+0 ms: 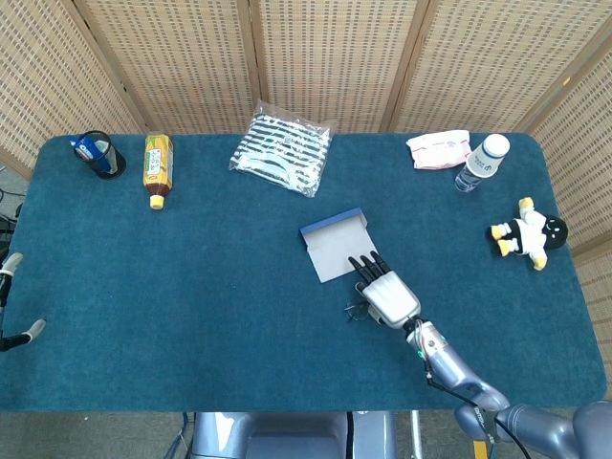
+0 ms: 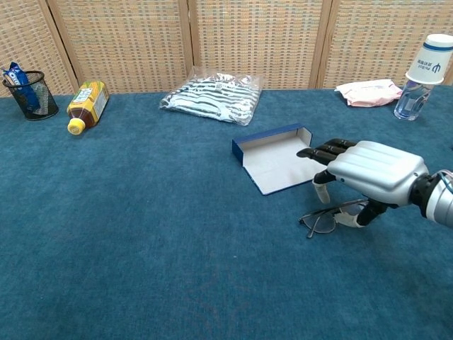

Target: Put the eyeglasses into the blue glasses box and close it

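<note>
The eyeglasses (image 1: 358,310) (image 2: 322,221) lie folded open on the blue cloth, just in front of the open blue glasses box (image 1: 337,247) (image 2: 279,159). The box lies flat with its pale inside up and its blue wall on the far side. My right hand (image 1: 387,295) (image 2: 368,173) hovers low over the right half of the glasses, palm down, fingers stretched toward the box, with the thumb down beside the right lens. It holds nothing. Only a few fingers of my left hand (image 1: 11,306) show at the left edge of the head view, spread apart.
Along the back stand a mesh cup (image 1: 98,153) (image 2: 25,92), a lying tea bottle (image 1: 157,164) (image 2: 86,104), a striped packet (image 1: 281,148) (image 2: 212,95), a pink pack (image 1: 438,149) (image 2: 368,92) and a water bottle (image 1: 481,163) (image 2: 423,78). A small toy figure (image 1: 526,232) lies at right.
</note>
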Motion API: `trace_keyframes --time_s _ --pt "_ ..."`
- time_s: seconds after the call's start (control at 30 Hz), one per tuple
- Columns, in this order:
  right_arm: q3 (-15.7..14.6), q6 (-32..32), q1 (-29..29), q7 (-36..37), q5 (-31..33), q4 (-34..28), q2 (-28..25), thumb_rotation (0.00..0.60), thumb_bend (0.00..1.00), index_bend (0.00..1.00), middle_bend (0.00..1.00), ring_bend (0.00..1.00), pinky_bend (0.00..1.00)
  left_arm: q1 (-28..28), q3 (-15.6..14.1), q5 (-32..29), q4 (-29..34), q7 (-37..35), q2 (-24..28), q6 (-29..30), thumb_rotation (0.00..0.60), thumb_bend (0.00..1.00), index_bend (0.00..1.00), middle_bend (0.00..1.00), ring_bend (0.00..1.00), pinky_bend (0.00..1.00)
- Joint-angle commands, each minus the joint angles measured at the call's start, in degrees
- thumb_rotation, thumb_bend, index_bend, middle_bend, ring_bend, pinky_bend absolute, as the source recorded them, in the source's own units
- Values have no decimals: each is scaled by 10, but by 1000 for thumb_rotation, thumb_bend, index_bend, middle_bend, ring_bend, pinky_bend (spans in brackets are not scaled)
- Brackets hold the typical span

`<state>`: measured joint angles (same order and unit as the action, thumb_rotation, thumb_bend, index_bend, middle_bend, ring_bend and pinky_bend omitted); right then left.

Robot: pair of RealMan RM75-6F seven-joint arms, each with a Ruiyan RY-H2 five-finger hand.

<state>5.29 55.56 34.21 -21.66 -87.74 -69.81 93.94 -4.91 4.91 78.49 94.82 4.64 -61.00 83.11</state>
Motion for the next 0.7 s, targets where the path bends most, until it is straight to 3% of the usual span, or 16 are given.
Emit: trace_keyframes --time_s 0.03,0.7 --pt "0 -3 2 -4 7 1 2 600 390 484 0 0 0 0 0 0 0 -3 1 1 600 0 0 0 0 0" --pt "-4 1 10 -49 27 0 11 600 431 582 0 0 0 2 2 0 -1 -19 7 3 600 0 0 0 0 0"
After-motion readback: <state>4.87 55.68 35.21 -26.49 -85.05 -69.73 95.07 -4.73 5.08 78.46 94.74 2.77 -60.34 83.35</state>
